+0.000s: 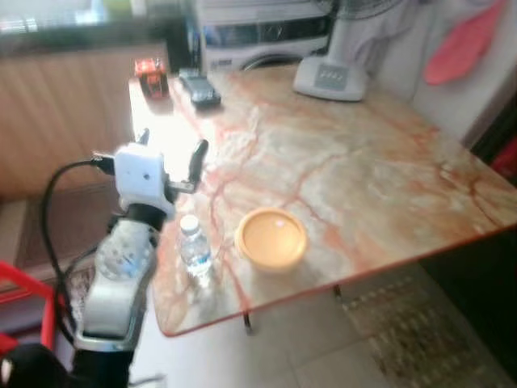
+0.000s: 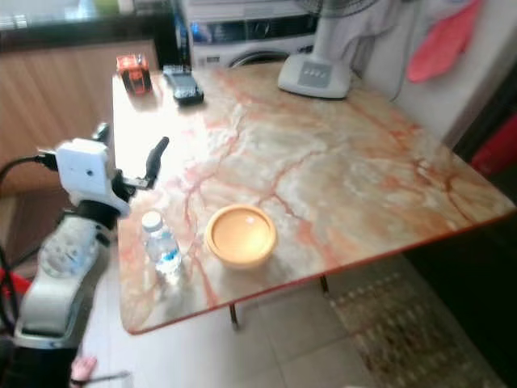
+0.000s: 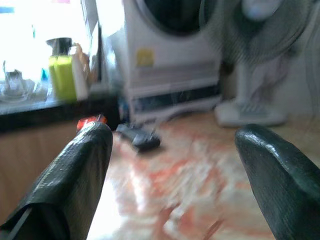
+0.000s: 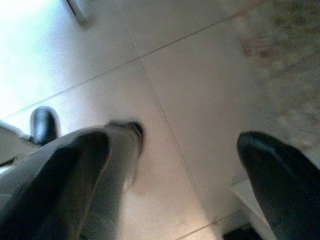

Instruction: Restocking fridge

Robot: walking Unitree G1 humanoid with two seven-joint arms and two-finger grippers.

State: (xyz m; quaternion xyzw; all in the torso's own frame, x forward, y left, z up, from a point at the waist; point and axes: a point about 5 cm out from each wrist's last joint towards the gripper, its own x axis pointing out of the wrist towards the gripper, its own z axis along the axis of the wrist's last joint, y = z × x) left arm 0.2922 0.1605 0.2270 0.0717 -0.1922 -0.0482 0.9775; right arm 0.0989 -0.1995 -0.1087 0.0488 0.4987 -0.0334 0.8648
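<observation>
A small clear water bottle (image 1: 195, 250) with a white cap stands upright near the front left corner of the marble table (image 1: 363, 170). A yellow bowl (image 1: 271, 237) sits just to its right. My left gripper (image 1: 171, 147) hovers open above the table's left edge, a little behind the bottle, with nothing between its fingers (image 3: 75, 175). In the left wrist view it looks along the tabletop toward the far end. My right gripper (image 4: 170, 185) hangs open over the tiled floor (image 4: 190, 90), holding nothing.
At the table's far end lie a black remote (image 1: 199, 89), a red object (image 1: 151, 77) and a white fan base (image 1: 331, 77), with a washing machine (image 1: 258, 36) behind. A red frame (image 1: 24, 287) stands at lower left. A rug (image 1: 420, 339) lies under the table's right side.
</observation>
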